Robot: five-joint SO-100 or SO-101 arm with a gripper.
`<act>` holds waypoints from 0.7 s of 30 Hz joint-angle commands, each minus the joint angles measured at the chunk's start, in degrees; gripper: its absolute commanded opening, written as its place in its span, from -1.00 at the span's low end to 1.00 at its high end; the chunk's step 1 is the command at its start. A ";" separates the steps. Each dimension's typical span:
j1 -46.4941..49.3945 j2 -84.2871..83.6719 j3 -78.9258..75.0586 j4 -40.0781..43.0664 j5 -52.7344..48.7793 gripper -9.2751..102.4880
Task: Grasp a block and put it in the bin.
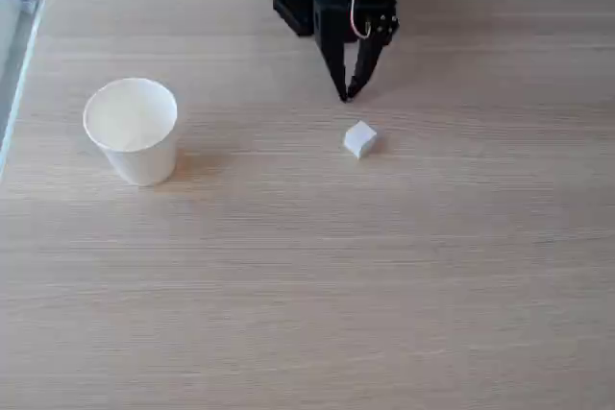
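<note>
In the fixed view, my gripper (347, 93) hangs near the far edge of the worktop (307, 285), a little past the middle of that edge, its two dark fingers pointing down and drawn together to a point at the tips, so that I see no gap between them and nothing held there. The block (360, 138) lies on the bare wood just on the near side of my fingertips, apart from them, sitting turned so that a corner faces the camera. The bin (133, 132) stands upright well off toward the left edge of the worktop, about level with the block in depth, and far from both the block and my gripper. I judge that I am at the approach step: the block is not yet grasped and nothing has been carried anywhere. The next move, as I read it, calls for me to spread my fingers wider than the block, bring them forward over it toward the near edge, and come down so that one finger stands on each side; because the cube sits skewed, I would want to meet two flat faces and not its corners, or it may twist out. As for the bin, its round rim is open to the camera, and its inside looks plain white and empty, with no block in it.
</note>
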 commanded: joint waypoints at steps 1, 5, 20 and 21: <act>0.18 0.18 0.70 0.00 -2.99 -0.81; 0.18 0.18 0.70 0.35 -5.45 -0.81; 0.09 0.26 0.70 0.18 -3.78 -0.82; 0.09 0.26 0.70 0.18 -3.87 -0.82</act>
